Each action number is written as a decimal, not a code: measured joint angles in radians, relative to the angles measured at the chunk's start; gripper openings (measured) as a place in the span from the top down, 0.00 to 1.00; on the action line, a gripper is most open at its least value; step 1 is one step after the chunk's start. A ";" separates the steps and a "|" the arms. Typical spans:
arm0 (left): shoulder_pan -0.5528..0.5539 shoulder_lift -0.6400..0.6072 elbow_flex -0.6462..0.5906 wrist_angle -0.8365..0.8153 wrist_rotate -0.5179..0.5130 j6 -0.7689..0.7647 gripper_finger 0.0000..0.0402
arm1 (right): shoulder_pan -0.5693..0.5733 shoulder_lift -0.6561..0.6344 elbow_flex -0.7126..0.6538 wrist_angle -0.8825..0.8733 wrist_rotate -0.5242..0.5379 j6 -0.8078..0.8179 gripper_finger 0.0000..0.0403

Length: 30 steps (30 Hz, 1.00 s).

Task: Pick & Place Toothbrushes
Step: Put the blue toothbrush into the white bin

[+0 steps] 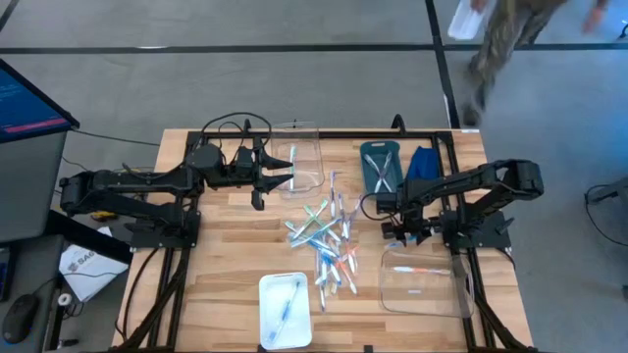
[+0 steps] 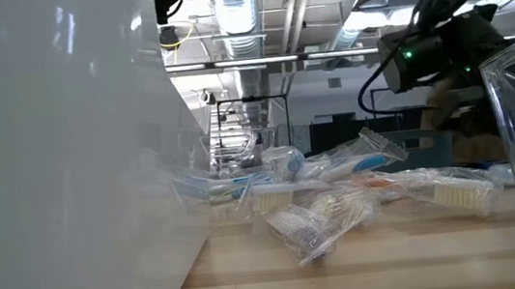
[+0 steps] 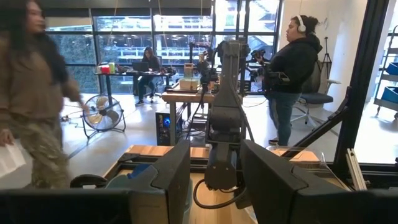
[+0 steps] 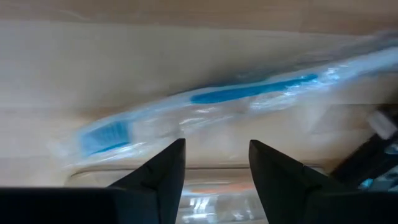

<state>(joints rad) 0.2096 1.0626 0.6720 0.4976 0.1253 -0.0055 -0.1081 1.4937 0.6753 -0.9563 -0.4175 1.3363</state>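
A pile of wrapped toothbrushes (image 1: 329, 240) (image 2: 326, 195) lies on the middle of the wooden table. My right gripper (image 1: 400, 231) (image 4: 216, 149) points steeply down, open, just above a blue-handled toothbrush (image 4: 249, 93) that lies flat on the wood beside the far rim of a clear bin (image 1: 422, 284). The brush lies beyond the fingertips, not between them. My left gripper (image 1: 285, 175) (image 3: 216, 152) waits open and level over another clear bin (image 1: 302, 167) at the far side, with nothing between its fingers.
A white tray (image 1: 285, 312) at the near edge, close in the low view (image 2: 49, 188), holds one brush. A teal tray (image 1: 381, 165) with brushes and a folded blue cloth (image 1: 424, 162) lie far right. People (image 3: 292, 68) stand and walk beyond the table.
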 joint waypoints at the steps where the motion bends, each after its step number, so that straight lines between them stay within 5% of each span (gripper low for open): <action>1: 0.000 0.000 0.000 0.000 0.000 0.000 0.66 | 0.000 0.000 -0.001 0.003 0.000 0.000 0.58; 19: 0.000 0.000 0.000 0.000 0.000 -0.003 0.66 | -0.023 0.000 -0.002 0.078 0.121 -0.051 0.56; 30: 0.000 0.000 0.000 0.001 0.000 -0.002 0.66 | -0.014 0.000 -0.003 -0.042 0.165 -0.091 0.56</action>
<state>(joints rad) 0.2096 1.0626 0.6720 0.4984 0.1251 -0.0078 -0.1226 1.4937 0.6727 -0.9982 -0.2523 1.2456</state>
